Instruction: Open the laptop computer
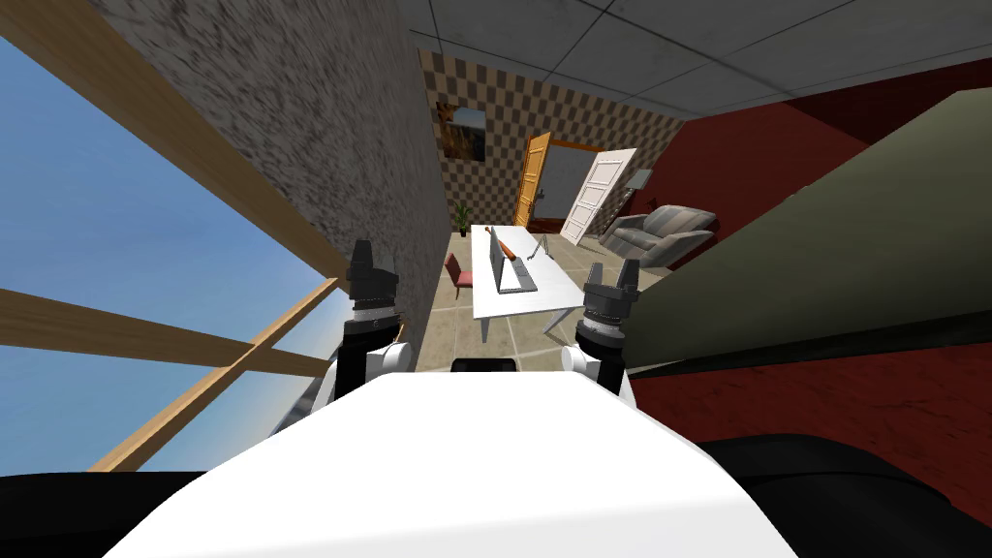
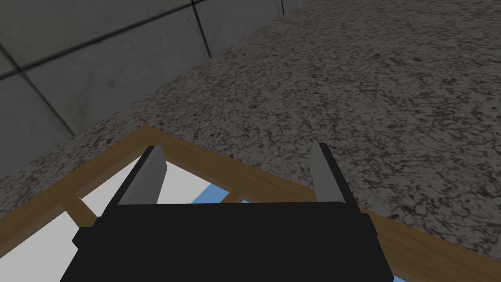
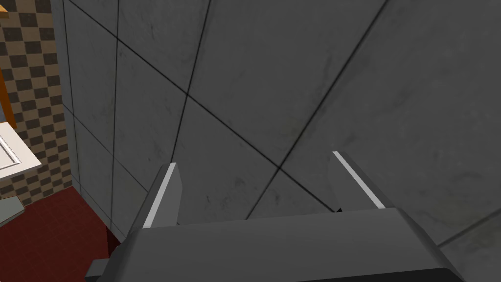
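Colour rundown: the table (image 1: pixel 484 302) is plain white, the laptop (image 1: pixel 511 266) grey, the chair (image 1: pixel 457 274) red. The far wall (image 1: pixel 504 136) is a brown-and-tan checkerboard (very retro), with one orange door (image 1: pixel 532 179) and one white door (image 1: pixel 596 194). The sofa (image 1: pixel 664 231) is grey. The near wall (image 1: pixel 320 126) is speckled grey-brown, and the window frame (image 1: pixel 184 339) is light wood against flat blue. The floor (image 1: pixel 441 325) is beige tiles, the ceiling (image 1: pixel 620 48) grey panels with dark seams.
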{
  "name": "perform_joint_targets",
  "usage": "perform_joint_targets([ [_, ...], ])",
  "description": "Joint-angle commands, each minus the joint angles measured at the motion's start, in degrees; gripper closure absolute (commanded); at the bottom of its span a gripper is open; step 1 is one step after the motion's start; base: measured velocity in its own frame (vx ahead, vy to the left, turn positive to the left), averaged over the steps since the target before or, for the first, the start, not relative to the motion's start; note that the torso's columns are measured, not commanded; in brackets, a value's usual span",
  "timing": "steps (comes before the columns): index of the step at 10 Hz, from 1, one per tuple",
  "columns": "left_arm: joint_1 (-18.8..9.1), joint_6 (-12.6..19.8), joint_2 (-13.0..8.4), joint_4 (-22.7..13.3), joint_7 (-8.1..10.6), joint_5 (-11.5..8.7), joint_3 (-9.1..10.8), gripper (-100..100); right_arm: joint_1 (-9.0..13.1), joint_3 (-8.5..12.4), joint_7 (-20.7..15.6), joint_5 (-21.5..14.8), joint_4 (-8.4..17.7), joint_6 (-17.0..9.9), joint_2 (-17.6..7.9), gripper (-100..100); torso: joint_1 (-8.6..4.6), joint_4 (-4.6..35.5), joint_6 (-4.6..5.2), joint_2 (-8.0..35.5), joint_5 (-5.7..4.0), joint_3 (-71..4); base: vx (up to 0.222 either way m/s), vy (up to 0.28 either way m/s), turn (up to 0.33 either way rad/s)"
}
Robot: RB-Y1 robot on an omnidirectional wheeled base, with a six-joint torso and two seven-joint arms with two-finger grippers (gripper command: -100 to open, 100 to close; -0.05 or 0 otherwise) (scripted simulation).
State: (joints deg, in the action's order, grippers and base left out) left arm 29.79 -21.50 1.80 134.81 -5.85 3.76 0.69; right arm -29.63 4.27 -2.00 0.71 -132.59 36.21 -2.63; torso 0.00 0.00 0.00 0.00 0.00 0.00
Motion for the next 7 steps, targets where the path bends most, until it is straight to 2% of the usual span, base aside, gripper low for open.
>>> perform_joint_targets([
  [1, 0.00, 0.00, 0.00, 0.00, 0.00, 0.00, 0.00, 0, 0.00, 0.00, 0.00, 0.00, 0.00, 0.00, 0.00, 0, 0.00, 2.35, 0.00, 2.32, 0.00, -4.67, 0.000, 0.000, 0.000],
  [7, 0.00, -0.01, 0.00, 0.01, 0.00, 0.00, 0.00, 0, 0.00, 0.00, 0.00, 0.00, -0.02, 0.00, 0.00, 0, 0.00, 26.91, 0.00, 26.93, 0.00, -53.81, 0.000, 0.000, 0.000],
])
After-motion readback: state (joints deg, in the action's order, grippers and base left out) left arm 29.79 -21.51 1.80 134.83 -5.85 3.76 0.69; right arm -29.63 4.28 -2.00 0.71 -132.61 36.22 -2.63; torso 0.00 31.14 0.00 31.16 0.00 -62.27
